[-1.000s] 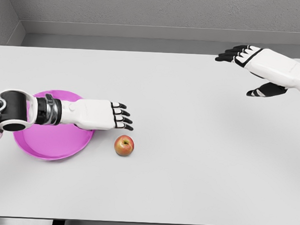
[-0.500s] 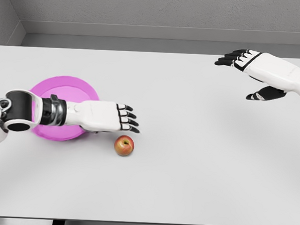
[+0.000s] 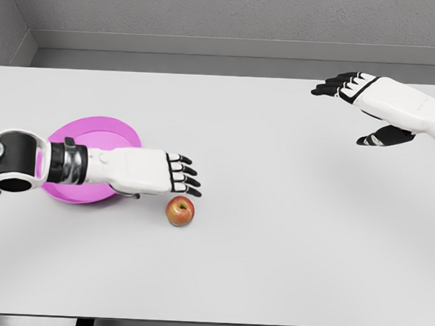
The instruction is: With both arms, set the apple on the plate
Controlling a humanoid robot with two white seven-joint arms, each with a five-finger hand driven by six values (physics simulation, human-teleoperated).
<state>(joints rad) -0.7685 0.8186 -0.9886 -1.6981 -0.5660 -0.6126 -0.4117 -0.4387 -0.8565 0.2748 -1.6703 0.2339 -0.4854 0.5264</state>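
We see the apple (image 3: 180, 210) on the table (image 3: 272, 245), at four o'clock of the pink plate (image 3: 96, 140). Left hand (image 3: 156, 172) hovers just above it, fingers wide, empty; right hand (image 3: 368, 94) spread at two o'clock.

The left arm reached in from the left edge, forearm nearly level, its left hand (image 3: 153, 172) flat with fingers extended and slightly spread, holding nothing. The right hand (image 3: 372, 97) hovered at the far right, fingers stretched leftward, thumb hanging below, also empty.
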